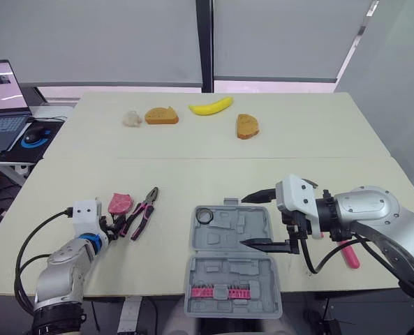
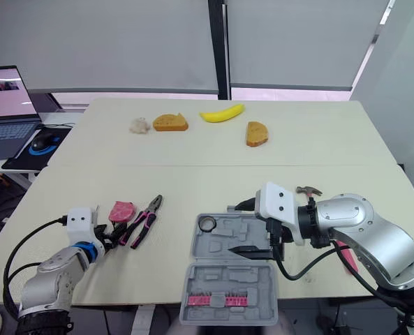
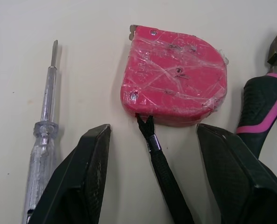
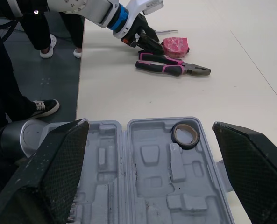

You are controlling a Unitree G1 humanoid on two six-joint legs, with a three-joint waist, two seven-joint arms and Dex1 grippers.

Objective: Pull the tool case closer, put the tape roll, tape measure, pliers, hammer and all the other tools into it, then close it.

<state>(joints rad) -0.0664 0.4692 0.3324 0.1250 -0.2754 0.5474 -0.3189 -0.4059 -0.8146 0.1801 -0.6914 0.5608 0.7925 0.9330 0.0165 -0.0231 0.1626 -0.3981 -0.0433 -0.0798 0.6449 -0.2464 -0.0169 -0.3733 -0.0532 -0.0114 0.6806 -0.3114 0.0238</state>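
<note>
Closing on the tape measure (image 3: 175, 77), which lies on the worktop (image 1: 193, 174) just beside the pliers (image 1: 142, 211), calls for the spread left gripper (image 3: 152, 130) to reach further, straddle its sides squarely and avoid the strap (image 3: 159, 156). The right gripper (image 1: 245, 220) hangs spread over the open tool case (image 1: 224, 237).

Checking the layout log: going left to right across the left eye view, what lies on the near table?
Tape measure → pliers → tool case → hammer
</note>
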